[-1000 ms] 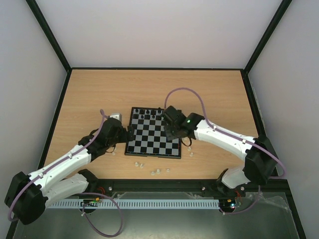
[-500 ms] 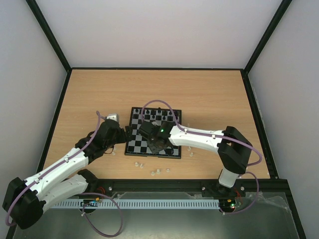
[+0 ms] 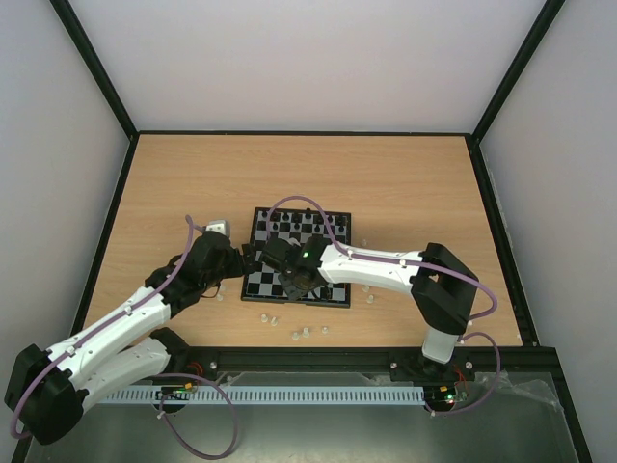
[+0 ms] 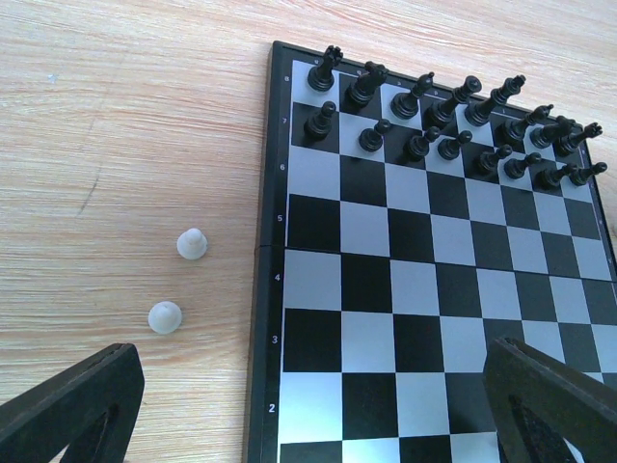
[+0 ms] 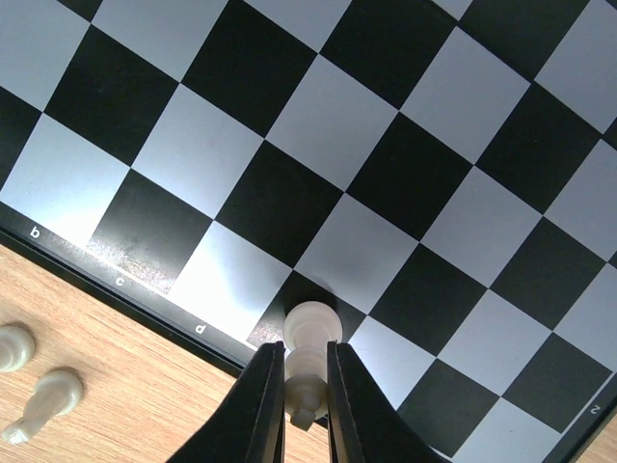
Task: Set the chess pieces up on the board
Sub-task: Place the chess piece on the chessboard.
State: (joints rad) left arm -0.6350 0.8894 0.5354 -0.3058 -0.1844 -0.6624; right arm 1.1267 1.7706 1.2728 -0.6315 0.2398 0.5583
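right gripper point(image 5: 305, 367): pinching white piece point(image 5: 310, 326), lower centre
left gripper point(image 4: 308, 410): wide, empty
handling: likely light, rigid, slick; grip mid-stem

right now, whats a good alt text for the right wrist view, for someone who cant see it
The right gripper pinches a whitish chess piece over a black square at the lettered edge of the board, beside the square marked d. Two more whitish pieces sit on the wooden table at lower left, off the board.
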